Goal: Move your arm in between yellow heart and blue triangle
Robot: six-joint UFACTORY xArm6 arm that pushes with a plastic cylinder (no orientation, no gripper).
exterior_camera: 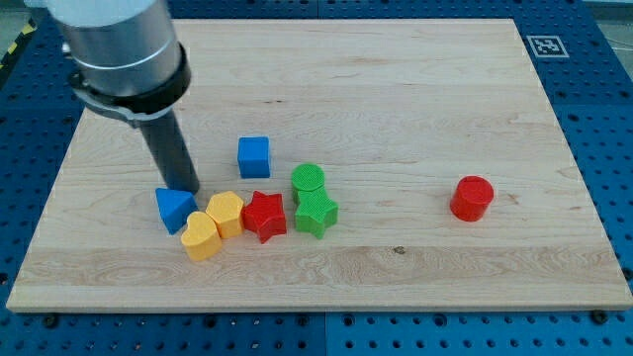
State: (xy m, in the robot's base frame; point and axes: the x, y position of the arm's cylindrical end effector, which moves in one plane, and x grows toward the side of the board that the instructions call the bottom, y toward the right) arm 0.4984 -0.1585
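Yellow heart (202, 236) touching blue triangle (175, 208) on wooden surface (396, 89), tool tip (188, 188) at triangle's top edge, plain rod, nothing grasped.

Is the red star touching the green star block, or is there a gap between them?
Apart. The camera view shows a thin strip of bare wood between the red star and the green star.

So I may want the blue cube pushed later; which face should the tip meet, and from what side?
No gripping here, only pushing. The blue cube stands alone, its faces free. My tip sits to its lower left, beside the blue triangle. The cube's left face is nearest; meet it mid-face, probably, so it slides right without turning.
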